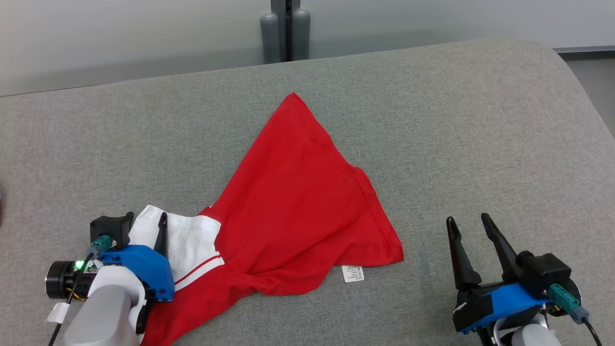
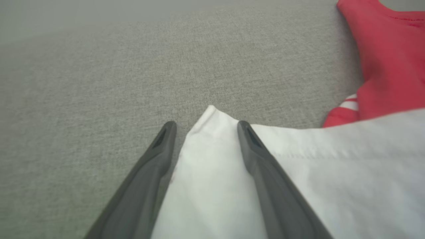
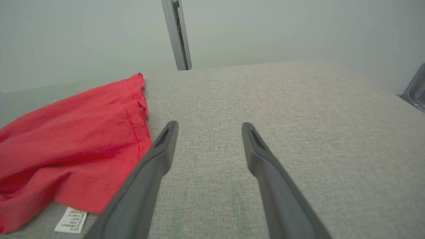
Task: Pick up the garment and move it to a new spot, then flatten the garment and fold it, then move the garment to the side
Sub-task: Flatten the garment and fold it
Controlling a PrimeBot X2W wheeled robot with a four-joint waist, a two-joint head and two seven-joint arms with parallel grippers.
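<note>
The garment (image 1: 298, 202) is red with a white sleeve (image 1: 190, 240) edged by red and white stripes. It lies crumpled on the grey padded surface (image 1: 432, 120), its point aimed at the far edge. My left gripper (image 1: 146, 221) is low over the white sleeve, jaws open. In the left wrist view the sleeve's white corner (image 2: 212, 166) lies between the fingers of the left gripper (image 2: 206, 127), with red cloth (image 2: 391, 66) at the upper right. My right gripper (image 1: 467, 219) stands open over bare surface right of the garment. From the right wrist the right gripper (image 3: 209, 127) has the garment (image 3: 66, 142) on its left.
A white care label (image 1: 352, 273) pokes out under the garment's near hem, and the label (image 3: 70, 220) is also in the right wrist view. Two grey posts (image 1: 286, 29) stand behind the far edge against a pale wall. The surface rounds off at the upper right.
</note>
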